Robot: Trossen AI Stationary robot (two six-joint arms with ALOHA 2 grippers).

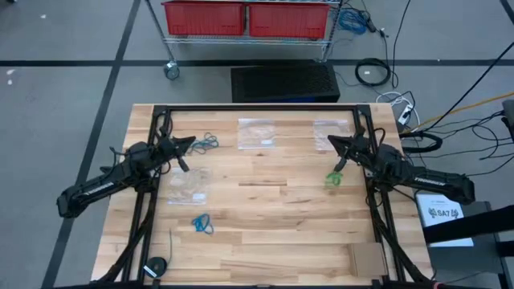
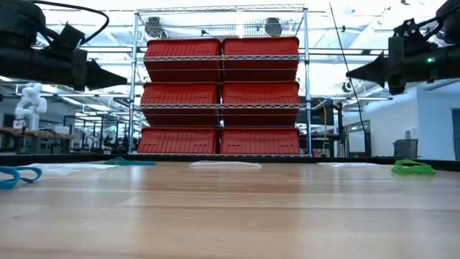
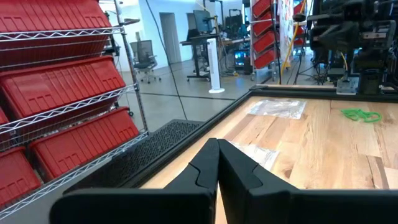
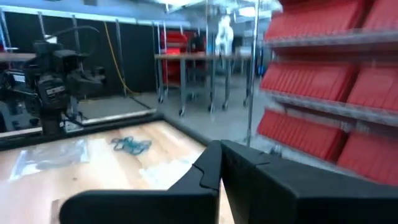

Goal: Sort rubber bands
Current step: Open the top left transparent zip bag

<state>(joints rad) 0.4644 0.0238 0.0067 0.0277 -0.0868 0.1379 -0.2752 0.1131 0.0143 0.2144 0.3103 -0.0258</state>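
Three clusters of rubber bands lie on the wooden table: dark teal ones point(image 1: 207, 143) at the far left, light green ones point(image 1: 334, 178) at the right, bright blue ones point(image 1: 202, 223) nearer the front left. The green cluster also shows in the low view point(image 2: 412, 167) and the left wrist view point(image 3: 360, 115), the teal in the right wrist view point(image 4: 130, 145), the blue in the low view point(image 2: 16, 175). My left gripper point(image 1: 191, 143) is shut and empty, held above the table beside the teal cluster. My right gripper point(image 1: 331, 142) is shut and empty, above the far right of the table.
Clear plastic zip bags lie at the far middle point(image 1: 257, 132), the far right point(image 1: 329, 128) and the left point(image 1: 187, 186). A black round object with a cable point(image 1: 155, 266) sits at the front left. A black frame point(image 1: 257, 108) borders the table. Red bins point(image 2: 219, 97) stand behind.
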